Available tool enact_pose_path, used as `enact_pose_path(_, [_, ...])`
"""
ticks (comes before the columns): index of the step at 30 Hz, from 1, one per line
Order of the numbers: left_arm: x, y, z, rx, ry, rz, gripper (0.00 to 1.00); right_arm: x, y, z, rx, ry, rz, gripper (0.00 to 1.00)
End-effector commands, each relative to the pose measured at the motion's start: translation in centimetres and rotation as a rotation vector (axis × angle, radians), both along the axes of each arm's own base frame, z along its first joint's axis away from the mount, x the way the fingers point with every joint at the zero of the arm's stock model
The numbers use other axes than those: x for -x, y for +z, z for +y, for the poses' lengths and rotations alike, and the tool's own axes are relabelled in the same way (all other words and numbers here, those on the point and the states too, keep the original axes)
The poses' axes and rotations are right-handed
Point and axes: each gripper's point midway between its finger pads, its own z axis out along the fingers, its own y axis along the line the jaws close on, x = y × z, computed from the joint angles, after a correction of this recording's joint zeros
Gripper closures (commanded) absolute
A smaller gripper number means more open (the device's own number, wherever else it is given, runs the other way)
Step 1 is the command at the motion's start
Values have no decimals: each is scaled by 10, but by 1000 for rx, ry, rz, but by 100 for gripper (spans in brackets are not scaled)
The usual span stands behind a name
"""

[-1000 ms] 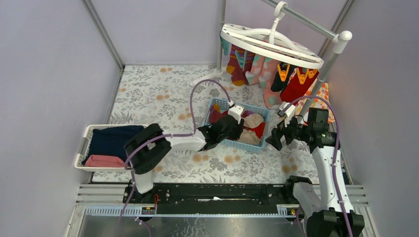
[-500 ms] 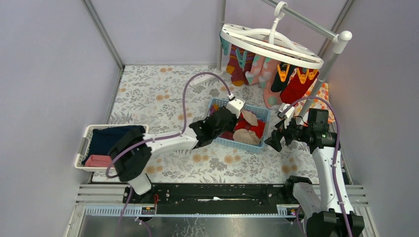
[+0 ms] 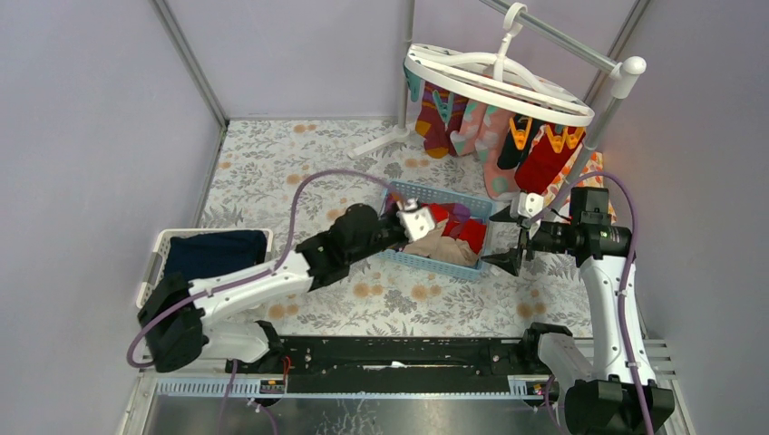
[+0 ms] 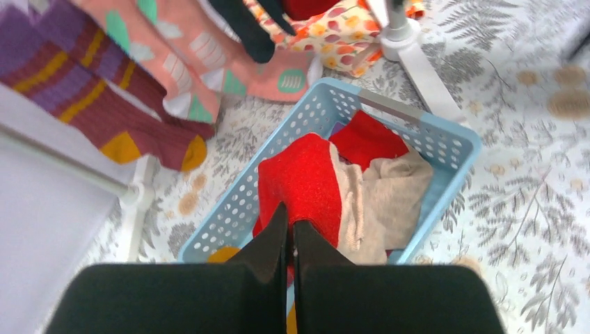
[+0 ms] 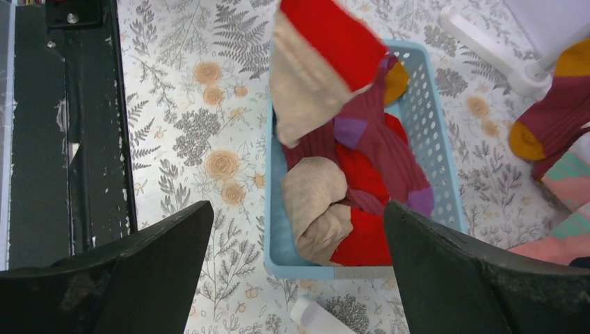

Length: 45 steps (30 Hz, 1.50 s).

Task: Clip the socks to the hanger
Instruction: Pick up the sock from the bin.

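Observation:
My left gripper (image 3: 426,220) (image 4: 291,221) is shut on a red sock with a beige part (image 4: 306,182). It holds the sock above the blue basket (image 3: 433,264) (image 4: 447,133). The lifted sock also shows in the right wrist view (image 5: 321,43), hanging over the basket (image 5: 445,149). More red, maroon and beige socks (image 5: 362,174) lie in the basket. My right gripper (image 3: 508,243) (image 5: 296,209) is wide open and empty at the basket's right end. The white oval hanger (image 3: 497,88) hangs from the rack at the back right, with several socks (image 3: 537,156) clipped under it.
A white basket (image 3: 152,265) with folded navy and pink cloth stands at the left. The grey rack pole (image 3: 594,136) and orange floral cloth (image 3: 596,170) are close behind my right arm. A rack foot (image 4: 416,61) lies past the blue basket.
My left arm has risen and lifted the red sock out of the basket. My right gripper has turned and stayed wide open beside the basket.

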Motion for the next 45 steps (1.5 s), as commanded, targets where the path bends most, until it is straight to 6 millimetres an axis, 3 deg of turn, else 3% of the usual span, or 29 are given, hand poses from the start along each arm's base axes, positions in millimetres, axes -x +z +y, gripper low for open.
enact_pose_path(1, [25, 29, 0, 6, -214, -391, 100, -1, 28, 10, -99, 11, 16, 0])
enact_pose_path(6, [37, 45, 3, 21, -262, -558, 100, 2, 22, 14, -152, 6, 92, 0])
enact_pose_path(11, [66, 65, 0, 92, -359, -740, 100, 9, 21, 24, -229, 53, 162, 0])
enact_pose_path(21, [99, 80, -29, 112, -479, -831, 100, 22, 20, 47, -338, 167, 355, 0])
enact_pose_path(30, [97, 73, -48, 59, -480, -861, 100, 50, 30, 62, -389, 304, 433, 3])
enact_pose_path(35, [94, 70, -50, 40, -461, -868, 100, 52, 37, 63, -410, 322, 481, 19])
enact_pose_path(45, [96, 60, -51, 44, -470, -835, 100, 42, 30, 62, -363, 257, 468, 78])
